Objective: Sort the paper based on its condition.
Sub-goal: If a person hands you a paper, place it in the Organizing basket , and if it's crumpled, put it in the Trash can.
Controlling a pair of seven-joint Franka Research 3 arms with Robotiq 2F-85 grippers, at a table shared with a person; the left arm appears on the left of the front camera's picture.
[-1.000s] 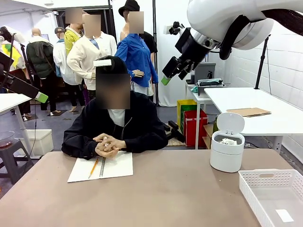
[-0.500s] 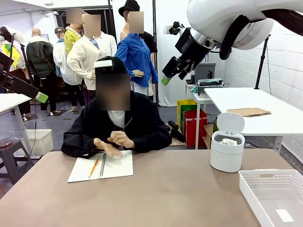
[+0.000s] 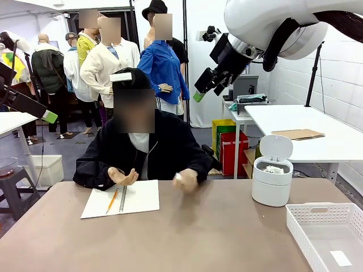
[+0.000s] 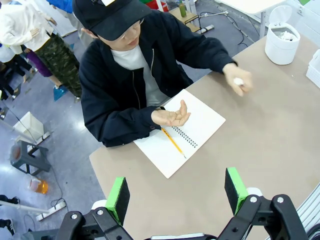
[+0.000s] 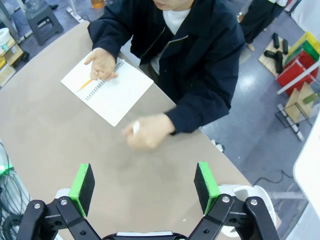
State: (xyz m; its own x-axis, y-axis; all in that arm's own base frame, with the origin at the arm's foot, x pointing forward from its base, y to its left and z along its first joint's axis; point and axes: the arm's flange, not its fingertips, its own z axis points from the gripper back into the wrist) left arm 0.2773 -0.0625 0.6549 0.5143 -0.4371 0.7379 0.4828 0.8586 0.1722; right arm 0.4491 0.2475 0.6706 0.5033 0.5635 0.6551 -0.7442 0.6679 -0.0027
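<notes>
The person sits at the far side of the bench [image 3: 187, 238]; one hand [image 3: 185, 181], blurred, is closed around a small white paper wad [image 4: 239, 81] above the bench near the middle of the front view; the other hand [image 3: 123, 177] lies palm up at the top edge of the white spiral-bound notebook [image 3: 122, 199], where a pencil [image 3: 112, 200] lies beside the spiral; another paper wad [image 3: 273, 169] rests inside the white cylindrical bin [image 3: 271, 181], lid tipped up, at right of centre; a white slotted basket [image 3: 326, 232] stands at the lower right corner; the right gripper [image 5: 145, 186] hangs high over the bench, jaws wide apart on nothing, green pads [image 5: 82, 181] facing; the left gripper [image 4: 177, 192] hangs likewise at the far left, jaws apart and bare.
</notes>
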